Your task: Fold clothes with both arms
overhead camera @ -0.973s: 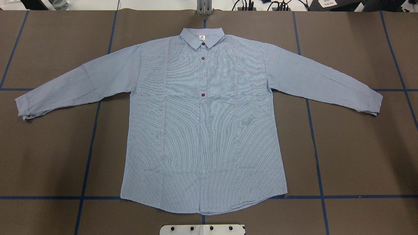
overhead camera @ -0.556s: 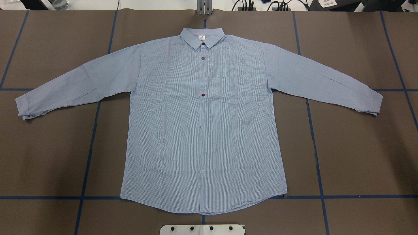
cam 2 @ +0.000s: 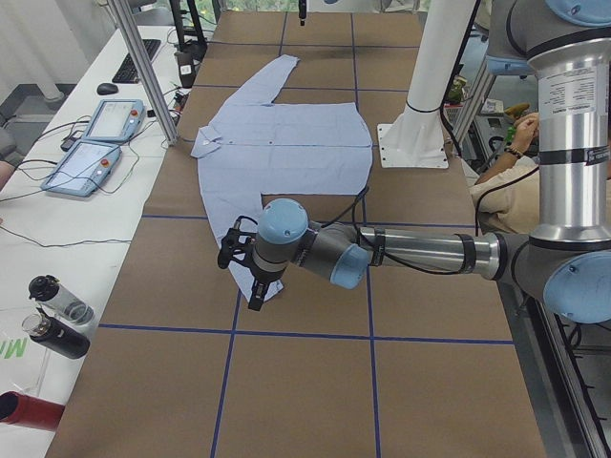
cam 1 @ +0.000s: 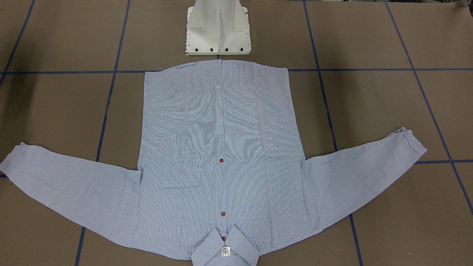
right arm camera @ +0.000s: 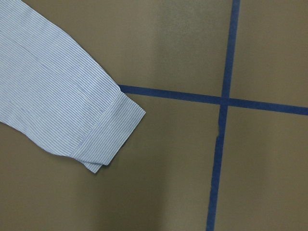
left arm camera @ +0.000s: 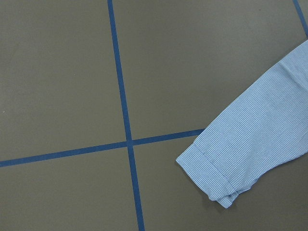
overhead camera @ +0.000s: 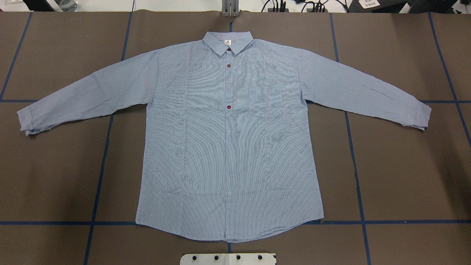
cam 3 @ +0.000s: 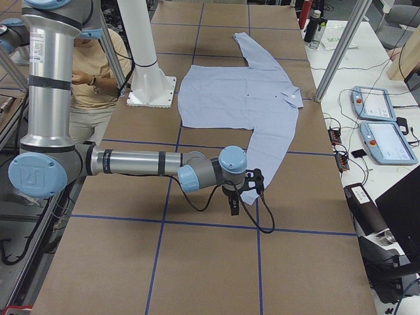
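Brown table (overhead camera: 404, 165), flat shirt (overhead camera: 228, 147) — left claw (cam 2: 255, 291) and right claw (cam 3: 234, 205): cannot tell opening.

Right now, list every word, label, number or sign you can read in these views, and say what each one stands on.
Nothing reads in full.
Neck label in the collar of the shirt: print too small to read.
White card beyond the far edge of the table: blurred.
Green lettering on the white side bench: cut off, only "M" is clear.
Teach pendant screens: too small to read.

Brown table (overhead camera: 404, 165) crossed by blue tape lines (overhead camera: 404, 222) (a grid); white desk (cam 2: 57, 219) alongside.
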`<control>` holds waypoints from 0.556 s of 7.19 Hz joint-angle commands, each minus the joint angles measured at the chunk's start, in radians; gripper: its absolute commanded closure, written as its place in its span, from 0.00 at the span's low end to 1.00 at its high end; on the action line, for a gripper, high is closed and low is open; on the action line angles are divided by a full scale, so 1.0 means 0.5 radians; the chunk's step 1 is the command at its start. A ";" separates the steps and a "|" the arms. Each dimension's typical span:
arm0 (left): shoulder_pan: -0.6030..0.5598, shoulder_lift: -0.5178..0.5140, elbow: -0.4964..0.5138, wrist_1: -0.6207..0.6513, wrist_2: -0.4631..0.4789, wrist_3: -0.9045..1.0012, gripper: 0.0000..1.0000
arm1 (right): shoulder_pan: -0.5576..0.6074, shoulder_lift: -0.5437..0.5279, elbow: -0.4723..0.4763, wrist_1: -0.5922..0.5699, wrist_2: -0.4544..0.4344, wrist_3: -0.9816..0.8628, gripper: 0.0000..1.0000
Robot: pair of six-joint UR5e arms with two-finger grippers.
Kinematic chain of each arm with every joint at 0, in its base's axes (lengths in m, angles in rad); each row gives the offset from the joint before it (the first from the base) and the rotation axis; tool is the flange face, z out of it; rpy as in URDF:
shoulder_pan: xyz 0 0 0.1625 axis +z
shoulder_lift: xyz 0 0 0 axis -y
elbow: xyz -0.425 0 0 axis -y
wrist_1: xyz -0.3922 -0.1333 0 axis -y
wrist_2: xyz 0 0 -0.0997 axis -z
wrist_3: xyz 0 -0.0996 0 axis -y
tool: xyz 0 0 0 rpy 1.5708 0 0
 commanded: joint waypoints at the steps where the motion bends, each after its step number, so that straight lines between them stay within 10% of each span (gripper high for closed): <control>1: 0.000 0.000 -0.007 0.000 0.000 0.000 0.00 | -0.195 0.168 -0.232 0.229 -0.015 0.508 0.02; 4: 0.000 -0.003 -0.007 0.000 0.000 0.000 0.00 | -0.330 0.181 -0.349 0.517 -0.033 0.995 0.01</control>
